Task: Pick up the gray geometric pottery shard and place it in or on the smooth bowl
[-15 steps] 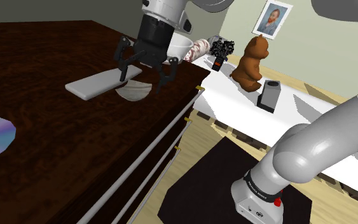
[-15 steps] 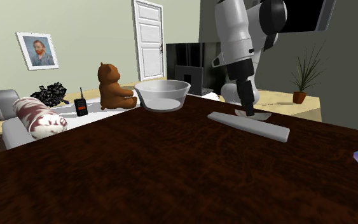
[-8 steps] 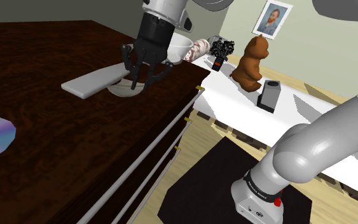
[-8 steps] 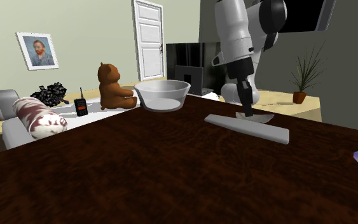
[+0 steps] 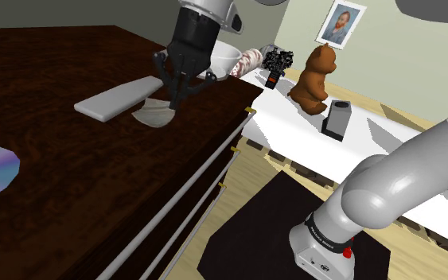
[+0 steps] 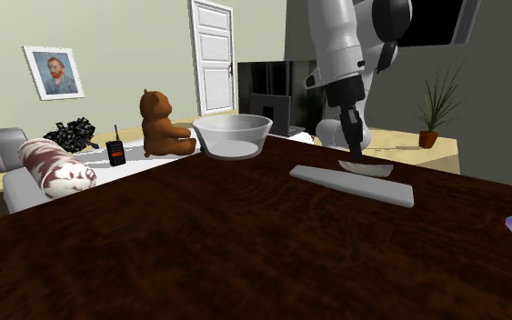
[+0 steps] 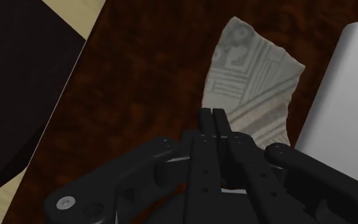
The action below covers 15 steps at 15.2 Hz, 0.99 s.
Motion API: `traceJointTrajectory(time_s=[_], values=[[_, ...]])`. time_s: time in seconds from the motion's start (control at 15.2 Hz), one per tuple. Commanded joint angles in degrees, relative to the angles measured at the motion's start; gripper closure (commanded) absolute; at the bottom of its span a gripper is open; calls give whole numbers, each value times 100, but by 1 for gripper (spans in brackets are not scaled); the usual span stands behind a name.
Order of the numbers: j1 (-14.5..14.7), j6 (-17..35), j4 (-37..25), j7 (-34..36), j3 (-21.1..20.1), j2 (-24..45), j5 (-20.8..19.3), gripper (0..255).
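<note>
ugh, gripper [image 5: 174,101] just snapped shut, fingers pressed together on nothing; shard [image 5: 154,114] still flat on the table [image 5: 71,191], 8 o'clock of the tips in shoulder view, so I'll need a regrasp

Shoulder view looks down on the dark table [image 5: 71,207], stand [image 5: 246,232] at five o'clock; second exterior skims it low; wrist view close above.
</note>
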<state>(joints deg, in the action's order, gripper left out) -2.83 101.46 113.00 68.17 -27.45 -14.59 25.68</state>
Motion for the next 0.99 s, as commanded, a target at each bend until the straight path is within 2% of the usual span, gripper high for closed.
traceJointTrajectory(time_s=[0.0, 0.07, 0.26, 0.4, 0.46, 0.92], values=[[0, 0, 0, 0, 0, 0, 0, 255], [0, 0, 0, 0, 0, 0, 0, 0], [-75, 276, -210, 2259, -689, -87, -499, 0], [-210, 300, -608, 3892, -1278, 154, -1075, 0], [-255, 276, -761, 4380, -1464, 276, -1286, 0], [-229, 812, -300, 4401, -1564, 359, -1311, 0]])
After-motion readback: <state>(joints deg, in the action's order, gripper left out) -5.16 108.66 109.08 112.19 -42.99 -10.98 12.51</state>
